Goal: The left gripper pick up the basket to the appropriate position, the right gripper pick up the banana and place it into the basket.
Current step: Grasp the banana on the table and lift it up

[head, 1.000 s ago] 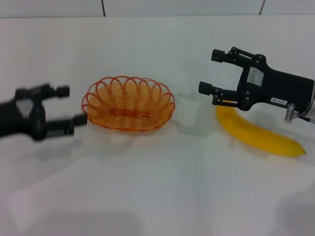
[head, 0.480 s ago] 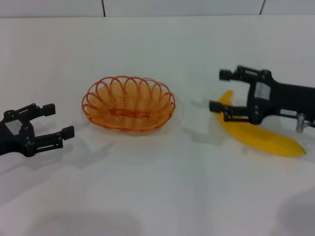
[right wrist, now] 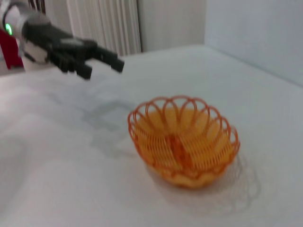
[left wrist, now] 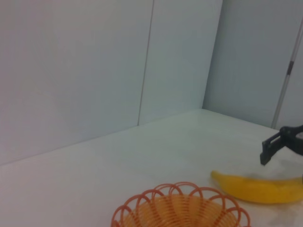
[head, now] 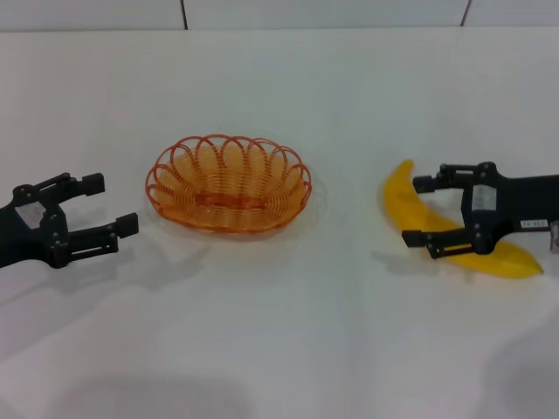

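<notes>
Bench (head: 279, 349) carries your basket (head: 228, 182) at centre; it looks light, woven, so take its rim. Left gripper (head: 99, 206) waits beside it, fingers wide. Right gripper (head: 423, 209) straddles the smooth, likely slippery banana (head: 403, 199), open; grip mid-body.

My black two-fingered left gripper (head: 105, 205) bears one white sticker; my black right gripper (head: 417, 211) adds a narrow text label.
</notes>
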